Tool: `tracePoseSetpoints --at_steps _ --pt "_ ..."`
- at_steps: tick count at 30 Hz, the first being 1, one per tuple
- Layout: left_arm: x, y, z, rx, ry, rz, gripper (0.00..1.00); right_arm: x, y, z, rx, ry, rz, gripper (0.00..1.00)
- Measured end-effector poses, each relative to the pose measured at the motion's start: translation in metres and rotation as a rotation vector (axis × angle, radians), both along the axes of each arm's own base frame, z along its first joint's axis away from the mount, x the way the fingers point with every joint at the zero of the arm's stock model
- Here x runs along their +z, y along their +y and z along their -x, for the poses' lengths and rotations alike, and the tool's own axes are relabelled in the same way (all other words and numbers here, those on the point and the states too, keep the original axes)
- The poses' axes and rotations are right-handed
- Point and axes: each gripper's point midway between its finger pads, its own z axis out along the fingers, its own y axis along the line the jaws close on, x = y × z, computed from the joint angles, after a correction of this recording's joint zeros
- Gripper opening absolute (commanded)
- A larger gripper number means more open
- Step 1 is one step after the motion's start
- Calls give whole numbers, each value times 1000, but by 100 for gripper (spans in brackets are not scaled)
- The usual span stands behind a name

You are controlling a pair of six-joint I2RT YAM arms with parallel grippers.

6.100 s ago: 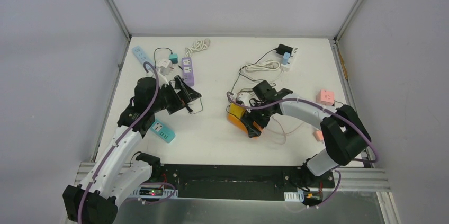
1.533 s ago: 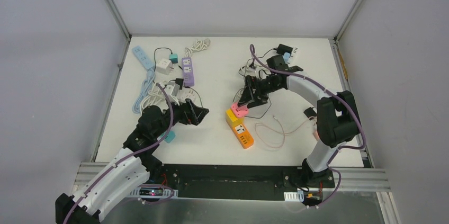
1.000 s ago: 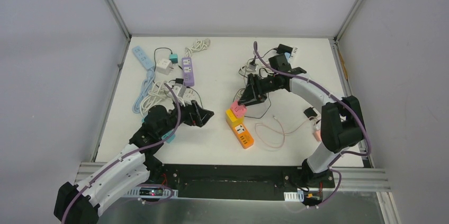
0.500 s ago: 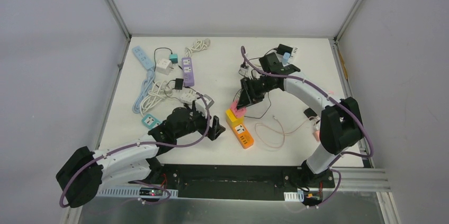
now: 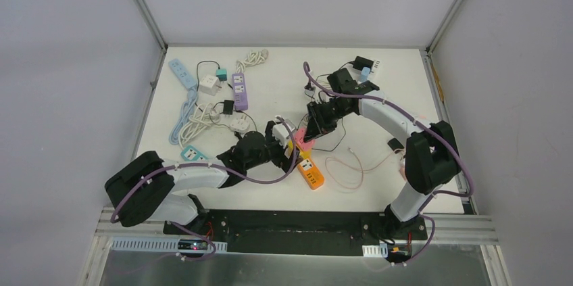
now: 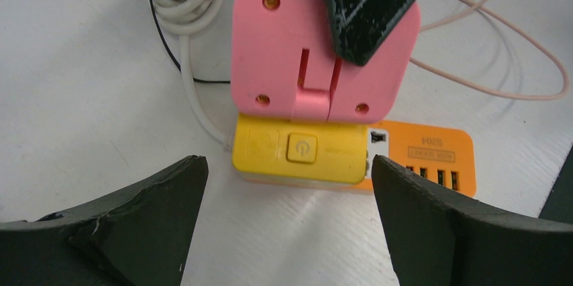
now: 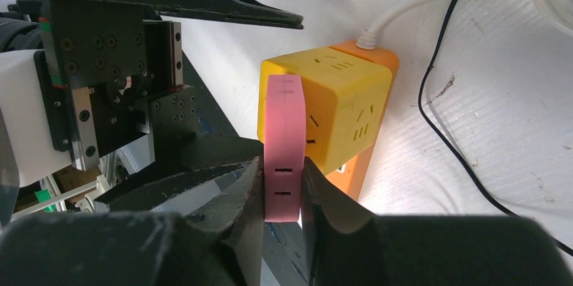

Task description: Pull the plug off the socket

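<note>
**A:** Right wrist view had the right gripper [image 7: 282,172] pinched narrow on the flat faces of the pink plug [image 7: 284,130]. The plug sat pushed against one face of the yellow socket cube [image 7: 338,100], at the end of the orange strip [image 7: 380,69]. It looked fully seated to me; no gap showed.

**B:** And the left gripper [image 6: 287,164]?

**A:** Spread wide, holding nothing. From the left wrist view its fingers [image 6: 135,205] stood on either side of the yellow cube, apart from it.

**B:** So the step was bracing before the pull?

**A:** That was my reading. The left needed to close squarely on the cube's two sides, clear of the plug, so the strip couldn't lift or skid. Then the right should draw straight out along the pins, away from that face, without twisting. A tilt would likely bind the pins or let the pink body slip between the pads.

**B:** Any risks?

**A:** The white cable [image 6: 196,90] ran just beside one left finger, so closing could trap it.
</note>
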Motion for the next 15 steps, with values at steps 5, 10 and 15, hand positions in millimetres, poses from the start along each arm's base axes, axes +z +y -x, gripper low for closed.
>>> tracePoseSetpoints --at_steps 5,10,15 --pt "-1 -10 -9 -4 -21 2 80 0 1 0 -1 9 -2 0" --pt "-5 -15 -9 -25 -10 -6 31 -1 2 -1 -5 15 -1 0" --pt "-5 -21 -10 -33 2 -5 0 0 -1 -7 -39 24 10 0"
